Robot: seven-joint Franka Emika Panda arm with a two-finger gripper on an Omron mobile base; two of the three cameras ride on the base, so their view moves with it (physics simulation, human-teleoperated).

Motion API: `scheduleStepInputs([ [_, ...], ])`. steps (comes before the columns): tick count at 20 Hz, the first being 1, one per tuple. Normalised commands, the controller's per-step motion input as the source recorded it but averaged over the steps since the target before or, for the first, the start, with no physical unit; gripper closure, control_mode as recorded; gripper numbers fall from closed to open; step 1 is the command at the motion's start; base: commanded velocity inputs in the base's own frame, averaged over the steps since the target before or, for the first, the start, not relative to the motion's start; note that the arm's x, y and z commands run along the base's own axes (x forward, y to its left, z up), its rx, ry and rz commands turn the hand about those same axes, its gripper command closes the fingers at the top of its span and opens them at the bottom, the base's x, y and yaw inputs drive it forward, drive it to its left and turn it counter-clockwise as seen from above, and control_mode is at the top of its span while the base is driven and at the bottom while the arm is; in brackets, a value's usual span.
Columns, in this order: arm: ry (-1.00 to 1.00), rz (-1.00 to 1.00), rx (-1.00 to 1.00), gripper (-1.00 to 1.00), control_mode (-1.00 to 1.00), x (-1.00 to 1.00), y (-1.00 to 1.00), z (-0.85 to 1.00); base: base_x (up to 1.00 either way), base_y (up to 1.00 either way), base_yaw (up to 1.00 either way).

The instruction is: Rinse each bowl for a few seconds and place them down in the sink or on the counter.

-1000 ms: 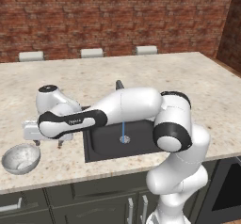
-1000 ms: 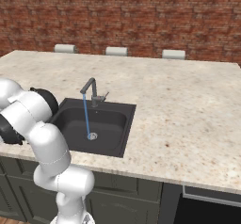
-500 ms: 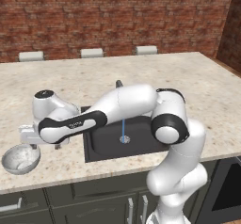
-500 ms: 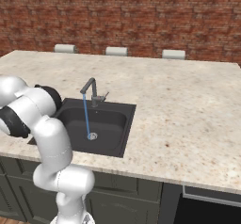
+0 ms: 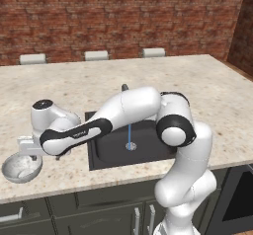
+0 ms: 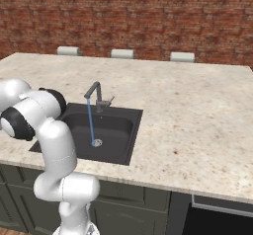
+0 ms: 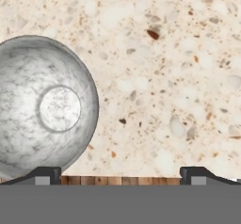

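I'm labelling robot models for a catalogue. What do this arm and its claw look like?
The arm is glossy white with rounded segments and black joint bands; its dark forearm section carries small white lettering. The claw ends in two small dark fingertips.

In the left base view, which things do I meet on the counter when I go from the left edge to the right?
Grey bowl → gripper → sink → water stream → bare counter.
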Motion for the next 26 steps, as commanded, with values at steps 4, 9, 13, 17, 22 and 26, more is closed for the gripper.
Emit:
scheduleStepInputs([
  [4, -0.02, 0.0, 0.0, -1.0, -1.0, 0.0, 0.0, -0.1, 0.0, 0.0, 0.0],
  [9, -0.02, 0.01, 0.0, -1.0, -1.0, 0.0, 0.0, -0.08, 0.0, 0.0, 0.0],
  [13, -0.01, 0.01, 0.0, -1.0, -1.0, 0.01, 0.0, -0.1, 0.0, 0.0, 0.0],
  [17, 0.0, 0.01, 0.0, -1.0, -1.0, 0.05, 0.02, -0.15, 0.0, 0.0, 0.0],
  [22, 0.0, 0.01, 0.0, -1.0, -1.0, 0.11, 0.05, -0.16, 0.0, 0.0, 0.0],
  [26, -0.01, 0.0, 0.0, -1.0, -1.0, 0.19, 0.13, -0.08, 0.0, 0.0, 0.0],
])
